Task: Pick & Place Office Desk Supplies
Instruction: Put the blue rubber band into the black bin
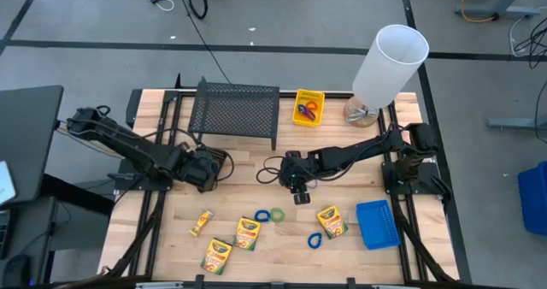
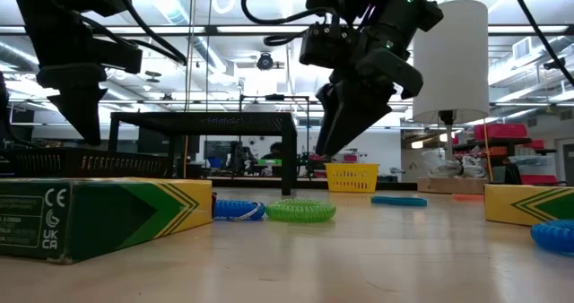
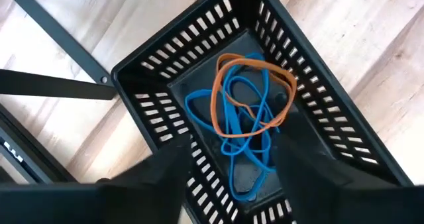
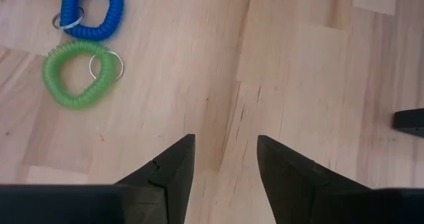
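Note:
My left gripper (image 1: 205, 169) hangs open over a small black bin (image 3: 199, 71) at the table's left middle, which holds blue and orange loops (image 3: 245, 111). Its fingers (image 3: 165, 174) stand over the bin's walls. I cannot tell whether they touch them. My right gripper (image 1: 299, 192) is open and empty above bare wood at the table's middle (image 4: 225, 151). A green loop (image 4: 76, 75) and a blue loop (image 4: 93, 12) lie flat just beyond it, toward the near edge. Several crayon boxes (image 1: 248, 232) lie along the near edge. A yellow bin (image 1: 308, 107) with loops stands at the back.
The black wire-mesh rack (image 1: 235, 109) stands at the back left and the tall white cylinder (image 1: 389, 62) at the back right. A blue bin (image 1: 377, 223) lies near right, with a crayon box (image 1: 332, 221) and another blue loop (image 1: 315, 239) beside it.

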Tool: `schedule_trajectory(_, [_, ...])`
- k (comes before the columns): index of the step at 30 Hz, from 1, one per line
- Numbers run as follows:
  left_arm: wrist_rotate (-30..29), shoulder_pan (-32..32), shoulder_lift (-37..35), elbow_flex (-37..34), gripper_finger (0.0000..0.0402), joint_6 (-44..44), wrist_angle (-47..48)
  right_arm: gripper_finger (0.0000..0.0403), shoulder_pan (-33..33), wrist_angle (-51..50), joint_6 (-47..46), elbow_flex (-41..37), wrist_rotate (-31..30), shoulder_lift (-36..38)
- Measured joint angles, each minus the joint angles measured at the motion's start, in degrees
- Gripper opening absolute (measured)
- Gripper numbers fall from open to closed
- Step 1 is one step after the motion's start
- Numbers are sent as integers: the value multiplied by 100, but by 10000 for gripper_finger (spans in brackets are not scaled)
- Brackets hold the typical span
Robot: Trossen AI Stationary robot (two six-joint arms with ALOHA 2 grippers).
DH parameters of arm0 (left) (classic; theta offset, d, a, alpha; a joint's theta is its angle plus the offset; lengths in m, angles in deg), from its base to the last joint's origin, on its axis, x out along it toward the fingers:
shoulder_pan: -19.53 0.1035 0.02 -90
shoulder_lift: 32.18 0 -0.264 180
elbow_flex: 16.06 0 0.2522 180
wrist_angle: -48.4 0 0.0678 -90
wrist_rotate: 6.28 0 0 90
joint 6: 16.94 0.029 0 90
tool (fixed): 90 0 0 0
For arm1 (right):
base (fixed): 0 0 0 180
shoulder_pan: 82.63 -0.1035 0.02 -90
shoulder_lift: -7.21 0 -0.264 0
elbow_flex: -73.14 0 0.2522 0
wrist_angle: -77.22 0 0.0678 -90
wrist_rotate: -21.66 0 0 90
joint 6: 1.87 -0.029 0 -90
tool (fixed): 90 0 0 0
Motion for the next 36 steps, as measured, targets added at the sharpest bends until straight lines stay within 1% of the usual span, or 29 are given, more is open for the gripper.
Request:
schedule_trajectory(3, [-283, -40, 0, 118, 262, 96, -156, 172, -7, -3, 2, 0, -1, 0])
schedule_trajectory(6, [-950, -236, 0, 255, 289, 646, -1023, 172, -7, -11, 68, 0, -1, 0])
schedule_trajectory(9, [-1739, -569, 0, 291, 297, 1832, -2506, 172, -4, -80, 72, 0, -1, 0])
schedule_trajectory(10, [-1908, -678, 0, 292, 298, 2307, -3006, 172, -4, -115, 65, 0, -4, 0])
schedule_trajectory(13, [-2107, -917, 10, 290, 298, 3484, -4433, 172, -5, -301, -7, 0, -4, 0])
schedule_trajectory(17, [-2022, -1143, 31, 87, 298, 4744, -6109, 184, -4, -710, 7, 0, -6, 0])
schedule_trajectory(20, [-1740, -1152, 87, -182, 298, 5366, -7150, 203, -7, -809, 72, 0, -10, 0])
schedule_trajectory(23, [-1413, -1095, 178, -486, 298, 5771, -8055, 222, -4, -873, 44, 0, -10, 0])
schedule_trajectory(27, [-877, -877, 438, -991, 298, 6094, -9476, 241, -4, -1286, -253, 0, -115, 0])
schedule_trajectory(30, [-484, -678, 674, -1283, 298, 6256, -10245, 244, -4, -1627, -488, 0, -259, 0])
schedule_trajectory(33, [-182, -420, 890, -1473, 298, 6277, -10685, 244, -2, -1934, -653, 0, -264, 0])
schedule_trajectory(36, [48, -198, 1028, -1590, 298, 6264, -10847, 244, -4, -2081, -768, 0, -262, 0])
